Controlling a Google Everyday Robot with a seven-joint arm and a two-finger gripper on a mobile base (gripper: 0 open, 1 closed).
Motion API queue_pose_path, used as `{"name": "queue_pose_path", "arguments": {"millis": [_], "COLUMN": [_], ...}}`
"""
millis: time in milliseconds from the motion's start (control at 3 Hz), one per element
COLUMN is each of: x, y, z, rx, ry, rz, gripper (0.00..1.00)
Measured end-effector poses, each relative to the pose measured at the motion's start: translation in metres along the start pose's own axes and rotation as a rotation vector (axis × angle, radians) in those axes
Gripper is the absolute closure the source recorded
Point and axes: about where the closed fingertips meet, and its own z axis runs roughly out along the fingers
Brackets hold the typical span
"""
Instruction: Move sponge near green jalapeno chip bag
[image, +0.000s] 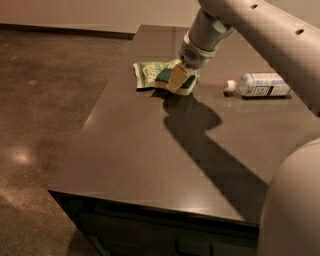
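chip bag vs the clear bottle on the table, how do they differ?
The green jalapeno chip bag is crinkled, flat and light green; the bottle is smooth, rounded and clear, with a white label. The bag has the sponge right beside it, with the claw at the sponge; the bottle lies alone, off to the right in view. Both lie on the dark table.

My gripper (182, 75) sits low at the sponge (163, 76), toward the far side of the table (150, 165). The green jalapeno chip bag (146, 74) blocks the view-left approach. The bottle (262, 84) lies well apart, view-right. The near tabletop offers open passage.
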Motion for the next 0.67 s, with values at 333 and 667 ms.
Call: {"name": "queue_pose_path", "arguments": {"millis": [333, 667], "x": [-0.0002, -0.0002], "y": [0.0006, 0.0006], "z": [0.0022, 0.0022], "rx": [-0.003, -0.003], "ry": [0.002, 0.002], "rz": [-0.001, -0.001], "gripper": [0.00, 0.00]}}
